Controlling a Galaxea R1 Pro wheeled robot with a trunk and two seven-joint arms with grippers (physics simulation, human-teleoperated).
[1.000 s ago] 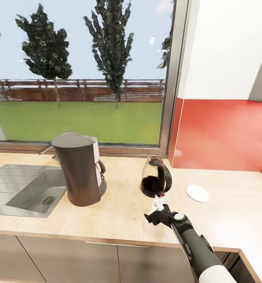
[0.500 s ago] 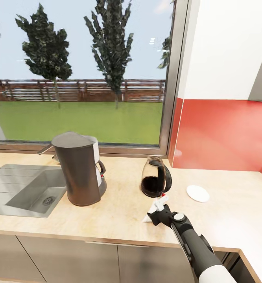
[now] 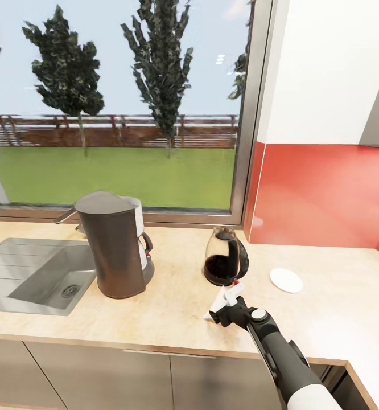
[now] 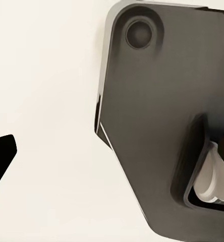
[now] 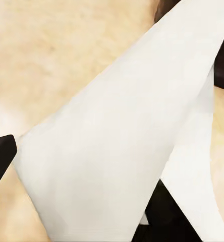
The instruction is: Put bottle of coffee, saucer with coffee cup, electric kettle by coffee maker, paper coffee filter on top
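Observation:
The coffee maker (image 3: 118,246) stands on the kitchen countertop (image 3: 172,307) beside the sink. To its right stands the electric kettle (image 3: 226,257), and further right the white saucer (image 3: 285,280) lies flat. A white paper coffee filter (image 3: 218,306) leans tilted on the counter in front of the kettle, right at my right gripper (image 3: 222,313). In the right wrist view the filter (image 5: 122,146) lies broad-side across the fingers, with one black fingertip (image 5: 1,157) far out at its edge, so the jaws stand open. The left fingertip (image 4: 1,156) hangs by my own dark body panel (image 4: 157,116).
A steel sink (image 3: 36,279) is set into the counter left of the coffee maker. A large window (image 3: 121,108) runs behind, and a red backsplash (image 3: 320,193) covers the right wall. The counter's front edge (image 3: 155,348) runs just below my right arm.
The paper filter has tipped from nearly upright in front of the kettle down towards the left, its face now showing. My right arm has barely moved.

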